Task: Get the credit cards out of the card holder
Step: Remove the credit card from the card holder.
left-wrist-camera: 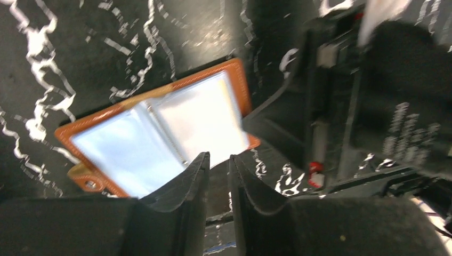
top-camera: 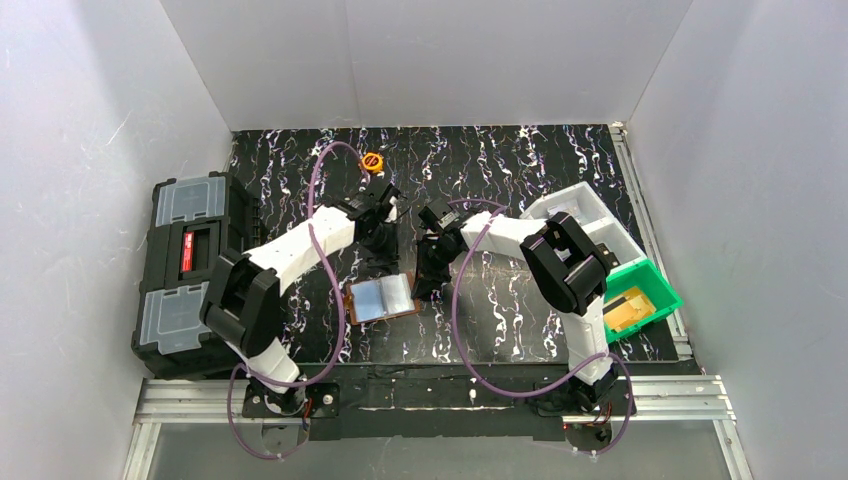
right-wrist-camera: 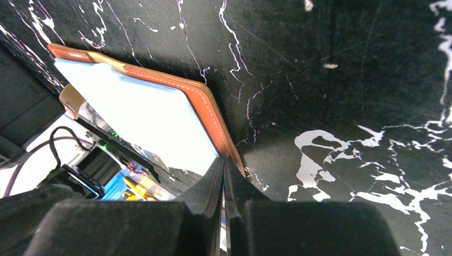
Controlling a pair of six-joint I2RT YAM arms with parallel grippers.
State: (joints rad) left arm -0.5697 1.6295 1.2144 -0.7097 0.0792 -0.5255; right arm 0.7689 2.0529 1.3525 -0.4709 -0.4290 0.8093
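The card holder (top-camera: 381,298) lies open on the black marbled table, brown leather rim around shiny pale blue-grey pockets. It also shows in the left wrist view (left-wrist-camera: 160,133) and the right wrist view (right-wrist-camera: 144,112). My right gripper (top-camera: 428,290) (right-wrist-camera: 224,160) is shut on the holder's right leather edge. My left gripper (top-camera: 385,266) (left-wrist-camera: 218,158) hovers just over the holder's far edge, jaws a narrow gap apart and empty. An orange-tan flat thing (top-camera: 630,310) lies in the green bin (top-camera: 662,287). I cannot tell whether the pockets hold cards.
A big black toolbox (top-camera: 190,270) with grey lids stands at the left. A small round orange object (top-camera: 372,161) sits at the back. A white compartment tray (top-camera: 590,215) stands behind the green bin at the right.
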